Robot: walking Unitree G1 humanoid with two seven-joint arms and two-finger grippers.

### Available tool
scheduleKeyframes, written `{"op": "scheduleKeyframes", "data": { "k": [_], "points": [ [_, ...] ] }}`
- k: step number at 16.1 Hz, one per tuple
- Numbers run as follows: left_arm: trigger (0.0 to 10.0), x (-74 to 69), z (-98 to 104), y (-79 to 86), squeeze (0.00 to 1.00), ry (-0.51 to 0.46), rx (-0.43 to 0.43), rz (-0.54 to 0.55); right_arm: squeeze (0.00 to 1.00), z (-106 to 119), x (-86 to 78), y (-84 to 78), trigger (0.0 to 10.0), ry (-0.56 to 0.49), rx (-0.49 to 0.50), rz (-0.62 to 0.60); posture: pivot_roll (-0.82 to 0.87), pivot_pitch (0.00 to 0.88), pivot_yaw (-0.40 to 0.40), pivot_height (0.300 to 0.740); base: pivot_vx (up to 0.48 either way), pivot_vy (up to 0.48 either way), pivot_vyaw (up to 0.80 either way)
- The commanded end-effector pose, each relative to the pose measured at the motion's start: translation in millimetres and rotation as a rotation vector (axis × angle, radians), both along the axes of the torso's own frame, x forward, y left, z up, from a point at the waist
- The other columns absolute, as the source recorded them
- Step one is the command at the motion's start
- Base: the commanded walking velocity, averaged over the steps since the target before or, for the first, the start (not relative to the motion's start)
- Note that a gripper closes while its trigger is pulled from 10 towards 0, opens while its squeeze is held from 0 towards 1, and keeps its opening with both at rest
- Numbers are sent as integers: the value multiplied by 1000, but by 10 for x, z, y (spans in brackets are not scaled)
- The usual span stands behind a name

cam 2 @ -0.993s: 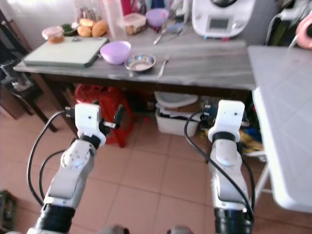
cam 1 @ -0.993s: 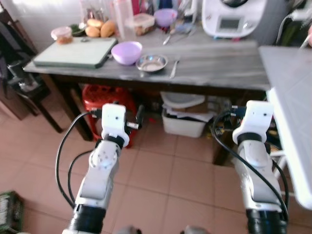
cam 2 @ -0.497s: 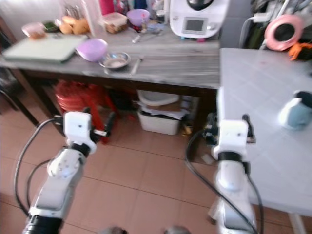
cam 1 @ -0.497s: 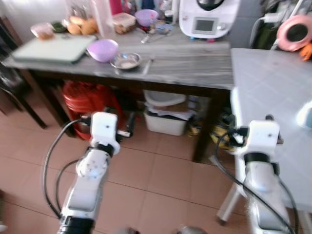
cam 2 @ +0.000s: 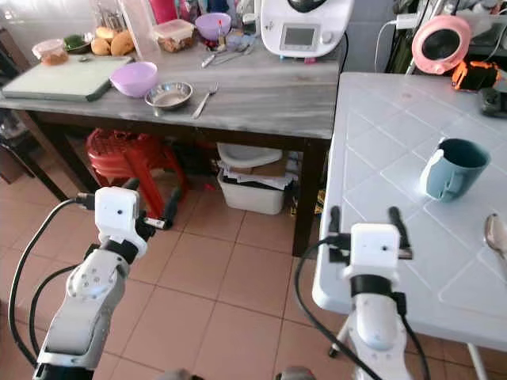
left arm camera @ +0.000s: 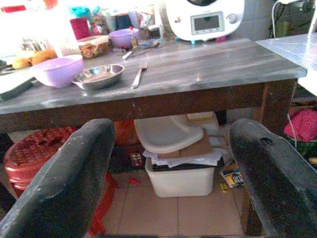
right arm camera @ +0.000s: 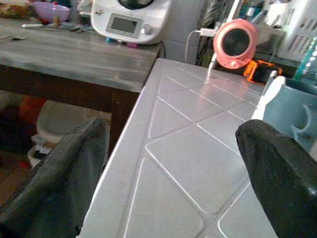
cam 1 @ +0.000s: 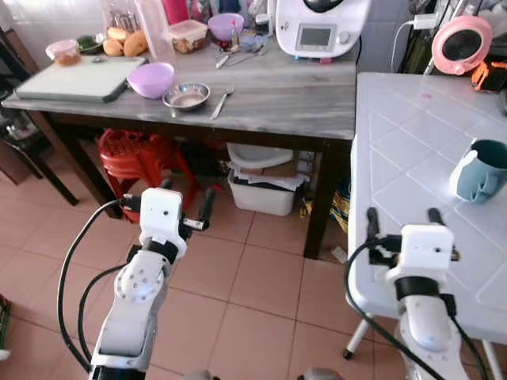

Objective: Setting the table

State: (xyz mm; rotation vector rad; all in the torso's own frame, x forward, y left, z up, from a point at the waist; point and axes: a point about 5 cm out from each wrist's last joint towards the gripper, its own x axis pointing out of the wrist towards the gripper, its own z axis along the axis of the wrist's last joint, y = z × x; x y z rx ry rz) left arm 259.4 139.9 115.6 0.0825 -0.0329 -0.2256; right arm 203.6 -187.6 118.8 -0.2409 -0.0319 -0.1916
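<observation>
On the grey wooden table (cam 1: pixel 285 87) stand a purple bowl (cam 1: pixel 150 79), a small steel bowl (cam 1: pixel 187 96) and a fork (cam 1: pixel 220 103), side by side. A teal mug (cam 1: pixel 481 169) stands on the white tiled table (cam 1: pixel 404 142) to the right, and a spoon (cam 2: pixel 496 236) lies near that table's right edge. My left gripper (cam 1: pixel 186 198) is open and empty, held over the floor in front of the grey table. My right gripper (cam 1: pixel 402 218) is open and empty over the white table's near left corner, short of the mug.
A green cutting board (cam 1: pixel 71 77), food containers and a white kitchen appliance (cam 1: pixel 317 28) crowd the grey table's back. Under it sit a red stool (cam 1: pixel 131 150) and a white bin (cam 1: pixel 265 186). A pink round device (cam 1: pixel 462 45) stands behind the white table.
The camera has swung right and closed in, bringing the white table, mug and spoon into view. Both arms keep the same raised pose, and the right gripper now hangs over the white table's corner.
</observation>
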Motion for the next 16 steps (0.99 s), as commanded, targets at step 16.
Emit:
{"op": "scheduleKeyframes", "data": {
  "k": [16],
  "points": [
    [10000, 128, -60, -197, 0, 55, -4, -106, 0, 28, 78, -141, 10000, 36, 52, -134, -188, 0, 163, 740, 0, -310, -145]
  ]
}}
